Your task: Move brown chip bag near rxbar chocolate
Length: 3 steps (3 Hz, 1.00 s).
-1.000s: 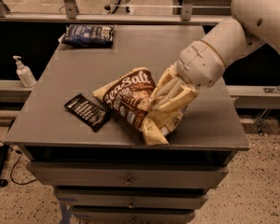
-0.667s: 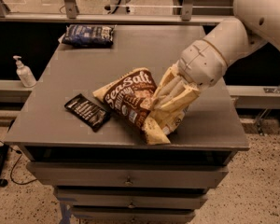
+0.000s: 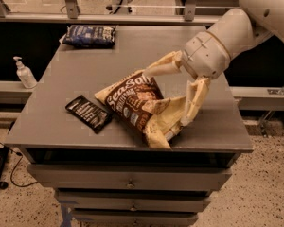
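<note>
1. Gripper (image 3: pixel 165 97): you are seeing it hang over the right half of the table (image 3: pixel 217 136), above the right end of the brown chip bag. Its fingers (image 3: pixel 163 66) are now standing apart. One is reaching left over the bag's upper edge and the other is pointing down along its cream right side. A second ago they were pinched together on that end of the bag, so they are letting it go.
2. Brown chip bag (image 3: pixel 135 103): it is lying front-centre on the table, lettering up, with its right end crumpled. It is sitting where it sat a second ago, so the fingers' opening is not shifting it. You cannot tell whether the lower finger is still brushing the cream edge.
3. Chocolate bar (image 3: pixel 89 113): it is lying flat and aslant, just beside the bag's left corner, and it is not moving. Whether the two are touching or a sliver apart cannot be told.
4. Blue bag (image 3: pixel 90 35): it is resting at the far left corner, well apart from both, and is playing no part.
5. Pump bottle (image 3: pixel 23 72): it is standing off the table on the ledge to the left.
6. Standing of the task, as a judgement: the bag is already lying next to the bar and the release is happening, so the placing looks as good as done. What is likely remaining for you is lifting the gripper clear without the lower finger dragging the crumpled end away.
</note>
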Motion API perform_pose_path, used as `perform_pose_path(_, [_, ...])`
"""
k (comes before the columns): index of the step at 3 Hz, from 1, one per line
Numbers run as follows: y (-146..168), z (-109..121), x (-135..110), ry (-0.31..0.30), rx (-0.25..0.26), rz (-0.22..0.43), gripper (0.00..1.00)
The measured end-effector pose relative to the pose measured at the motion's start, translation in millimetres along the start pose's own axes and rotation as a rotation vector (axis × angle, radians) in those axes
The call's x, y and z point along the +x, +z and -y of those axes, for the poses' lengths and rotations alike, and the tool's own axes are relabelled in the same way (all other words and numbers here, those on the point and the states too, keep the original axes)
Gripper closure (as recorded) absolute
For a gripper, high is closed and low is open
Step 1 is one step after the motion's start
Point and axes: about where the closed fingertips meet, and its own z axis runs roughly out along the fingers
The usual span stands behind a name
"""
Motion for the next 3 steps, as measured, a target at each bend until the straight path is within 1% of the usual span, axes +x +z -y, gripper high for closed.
perform_pose_path(1, [-42, 18, 19, 0.056, 0.131, -0.066, 0.00])
perform_pose_path(2, [-120, 28, 27, 0.134, 0.381, -0.129, 0.00])
perform_pose_path(3, [-129, 34, 25, 0.132, 0.415, -0.132, 0.00])
